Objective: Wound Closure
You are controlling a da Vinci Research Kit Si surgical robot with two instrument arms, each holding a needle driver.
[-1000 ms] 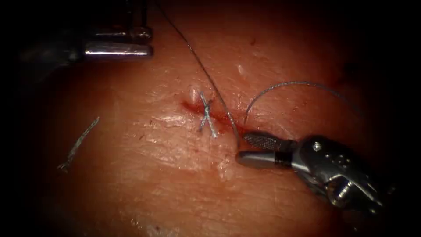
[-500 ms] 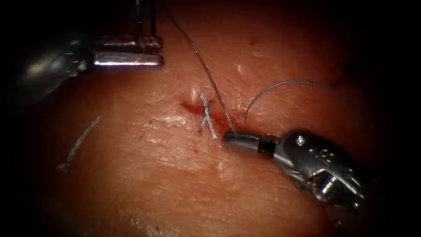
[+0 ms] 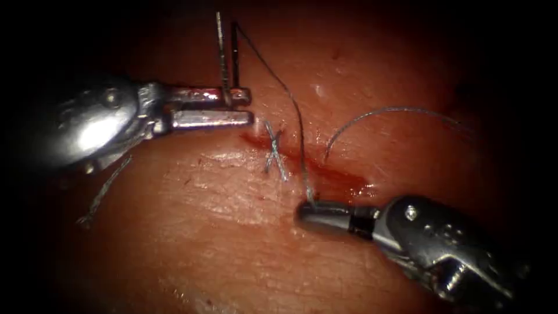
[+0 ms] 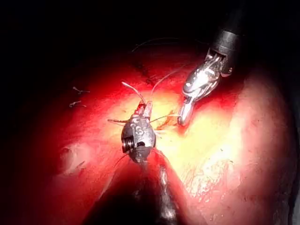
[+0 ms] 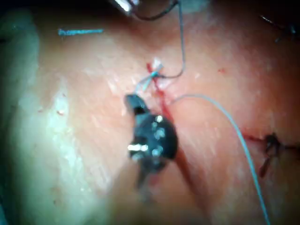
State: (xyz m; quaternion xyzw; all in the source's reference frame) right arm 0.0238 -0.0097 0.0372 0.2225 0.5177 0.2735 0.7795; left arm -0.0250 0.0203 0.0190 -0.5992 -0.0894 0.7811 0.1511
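Our left steel needle driver seems to pinch the dark curved needle near one end, clear of the glistening pink tissue. Our right driver clamps the thin grey thread at its tips, beside the red cut. We judge the thread limp and slippery, best gripped close to the tissue.

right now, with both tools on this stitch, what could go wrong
The right tool is shut on the thread just below the cut, beside the tied stitch; a hard pull might tear the tissue. The left tool holds the needle upright, out of the tissue, in one spot on the shaft; it could swivel.
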